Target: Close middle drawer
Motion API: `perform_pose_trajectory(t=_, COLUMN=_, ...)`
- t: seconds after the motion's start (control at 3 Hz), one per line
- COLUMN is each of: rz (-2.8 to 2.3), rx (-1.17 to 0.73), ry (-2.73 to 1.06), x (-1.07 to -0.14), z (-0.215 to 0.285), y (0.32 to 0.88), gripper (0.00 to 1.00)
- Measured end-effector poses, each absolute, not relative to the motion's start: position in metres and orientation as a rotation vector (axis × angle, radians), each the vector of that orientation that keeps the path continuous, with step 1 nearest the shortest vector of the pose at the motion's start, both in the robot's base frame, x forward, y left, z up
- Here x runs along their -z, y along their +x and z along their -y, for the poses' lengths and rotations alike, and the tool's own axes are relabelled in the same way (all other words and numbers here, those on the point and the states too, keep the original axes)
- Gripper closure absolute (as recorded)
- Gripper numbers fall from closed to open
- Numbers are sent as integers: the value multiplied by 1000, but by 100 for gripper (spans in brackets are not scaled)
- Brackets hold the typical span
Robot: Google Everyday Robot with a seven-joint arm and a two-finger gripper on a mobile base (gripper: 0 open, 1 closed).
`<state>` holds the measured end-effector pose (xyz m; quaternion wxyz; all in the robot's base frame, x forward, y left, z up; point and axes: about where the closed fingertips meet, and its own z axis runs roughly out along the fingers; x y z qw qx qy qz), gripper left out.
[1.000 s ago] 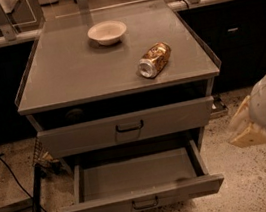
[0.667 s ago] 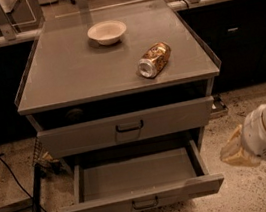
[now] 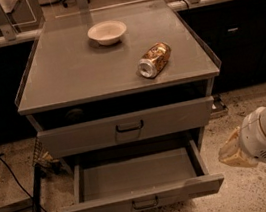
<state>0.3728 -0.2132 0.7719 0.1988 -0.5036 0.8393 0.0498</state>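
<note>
Camera view: the gripper (image 3: 236, 150) has sunk and drifted left, and now hangs just right of the pulled-out drawer (image 3: 143, 197). I see nothing held and cannot tell how wide it stands. The drawer's front runs left-right, to the gripper's left and slightly lower.

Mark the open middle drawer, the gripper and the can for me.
middle drawer (image 3: 145, 203), camera view, on its front handle.
gripper (image 3: 230, 151), camera view, on its tan tip, right of the drawer.
can (image 3: 154, 60), camera view, on its side wall.
</note>
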Motion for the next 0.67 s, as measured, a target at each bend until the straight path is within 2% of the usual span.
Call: perform_pose_trajectory(t=0.67, rz=-2329, rx=-89, ry=-1400, x=-712, z=228, y=368, gripper=100)
